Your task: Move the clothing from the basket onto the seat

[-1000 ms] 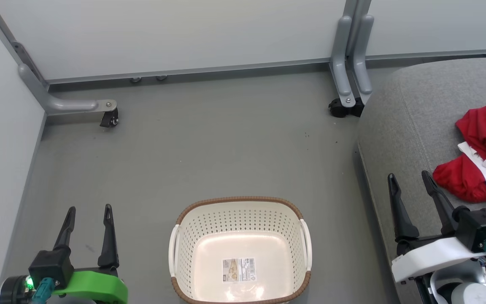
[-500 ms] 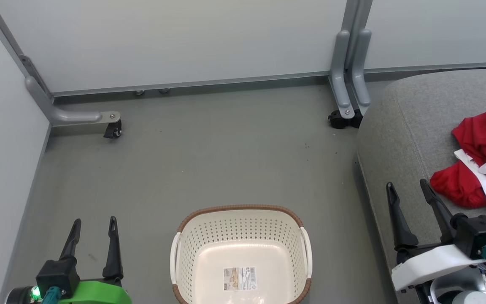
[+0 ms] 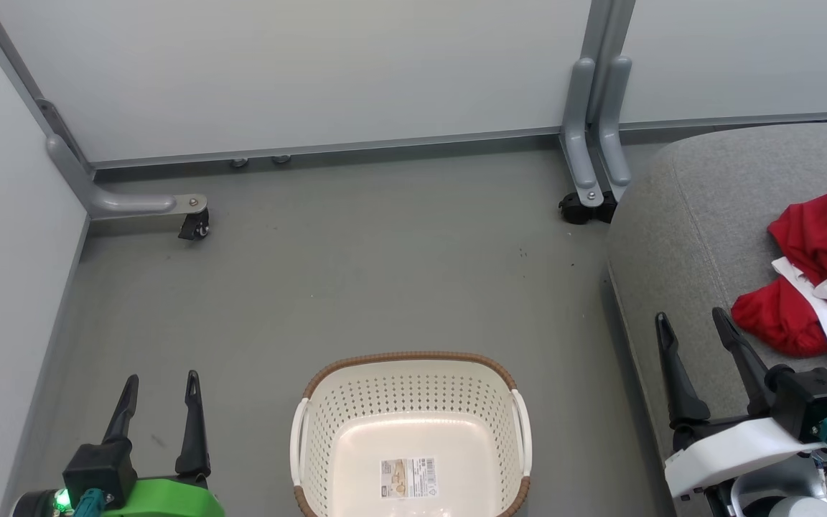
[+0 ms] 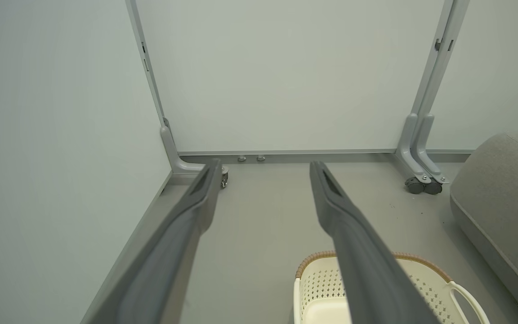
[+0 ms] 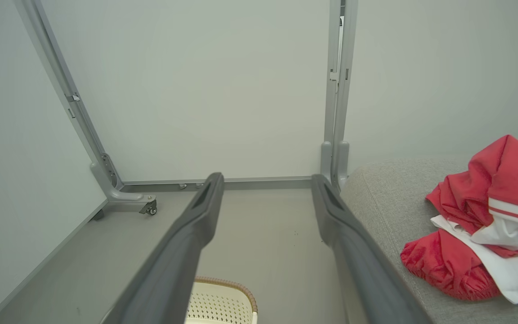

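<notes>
Appearing done: basket (image 3: 413, 357), bottom centre of head view, bare but for label sticker (image 3: 408, 477). Red clothing (image 3: 812, 287) heaped on seat (image 3: 701, 215), right edge; garment count unclear. Both spread, holding nothing: left pincer (image 3: 161, 379) lower left, right pincer (image 3: 690, 317) lower right. Nothing evidently left.

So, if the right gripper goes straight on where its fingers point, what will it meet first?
Probably the wall panel, low down; the right gripper seems to have free air until there. The seat lies close beside that line, but depth is unclear.
</notes>
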Available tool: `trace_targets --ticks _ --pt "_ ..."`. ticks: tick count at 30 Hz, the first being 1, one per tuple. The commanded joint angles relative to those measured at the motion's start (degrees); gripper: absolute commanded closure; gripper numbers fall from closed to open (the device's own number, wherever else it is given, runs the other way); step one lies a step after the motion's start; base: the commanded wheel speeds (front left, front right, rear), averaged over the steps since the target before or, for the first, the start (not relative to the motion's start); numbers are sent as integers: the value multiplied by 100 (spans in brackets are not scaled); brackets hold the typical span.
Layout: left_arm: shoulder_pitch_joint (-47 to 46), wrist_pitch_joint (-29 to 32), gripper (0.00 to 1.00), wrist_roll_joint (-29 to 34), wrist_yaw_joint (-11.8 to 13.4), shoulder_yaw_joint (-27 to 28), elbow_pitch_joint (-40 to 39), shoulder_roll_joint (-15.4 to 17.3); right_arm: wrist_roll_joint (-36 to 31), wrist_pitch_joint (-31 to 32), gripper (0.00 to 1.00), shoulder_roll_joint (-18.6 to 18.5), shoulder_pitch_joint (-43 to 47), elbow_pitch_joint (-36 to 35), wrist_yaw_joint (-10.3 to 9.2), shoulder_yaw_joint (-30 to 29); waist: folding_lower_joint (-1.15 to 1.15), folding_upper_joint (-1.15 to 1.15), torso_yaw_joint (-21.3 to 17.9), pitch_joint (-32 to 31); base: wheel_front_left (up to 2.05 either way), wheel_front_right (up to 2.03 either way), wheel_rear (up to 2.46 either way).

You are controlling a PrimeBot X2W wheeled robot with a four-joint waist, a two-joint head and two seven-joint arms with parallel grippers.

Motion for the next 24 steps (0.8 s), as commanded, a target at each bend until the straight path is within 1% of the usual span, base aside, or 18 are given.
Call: trace_targets --ticks 1,12,13,16,24 --pt "38 -16 0 46 -26 33 18 -3 35 15 0 -8 80 3 -8 9 0 0 0 2 0 0 0" --pt "22 -16 0 143 -49 116 44 -81 72 24 0 -8 41 43 -8 32 0 0 -5 10 0 0 0" --pt "-2 1 100 70 -41 98 32 -70 55 0 100 0 7 33 0 28 0 0 -5 10 0 0 0" --pt "-1 38 100 10 -42 102 188 -91 94 5 100 21 28 163 1 42 0 0 -6 10 0 0 0" --pt "-129 314 100 -886 -97 220 216 -119 1086 38 100 -44 -96 356 0 47 0 0 -6 14 0 0 0"
